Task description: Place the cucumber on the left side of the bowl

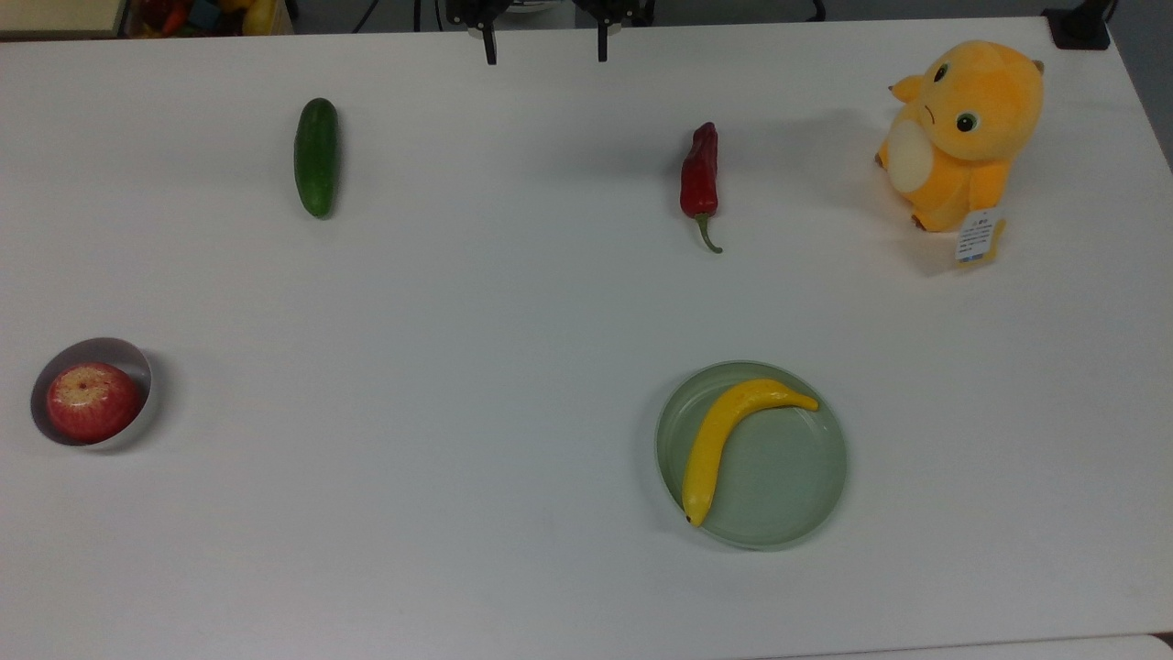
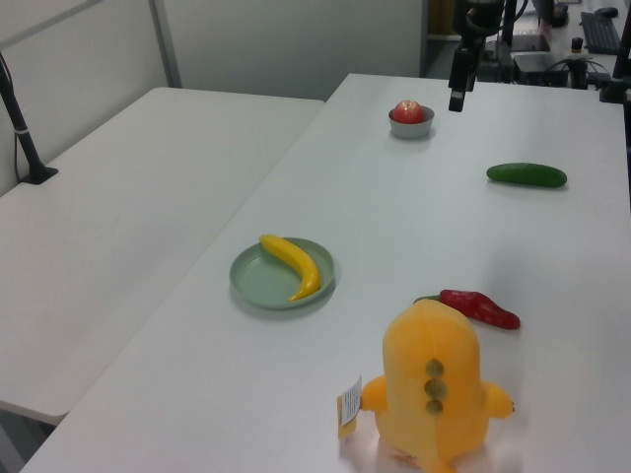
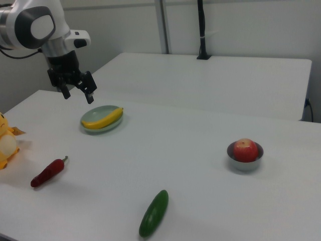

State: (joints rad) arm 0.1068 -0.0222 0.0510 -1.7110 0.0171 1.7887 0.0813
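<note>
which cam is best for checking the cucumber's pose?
Top view: the cucumber lies in full outline, lengthwise up the frame, nothing near it. The left view has it small at the far right; the right view has it foreshortened at the bottom edge.

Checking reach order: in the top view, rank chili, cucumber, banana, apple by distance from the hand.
From the hand, at the top edge of the top view:
1. Chili, below right.
2. Cucumber, below left, slightly farther.
3. Banana, in the green dish, lower right.
4. Apple, in the bowl, far lower left.
</note>
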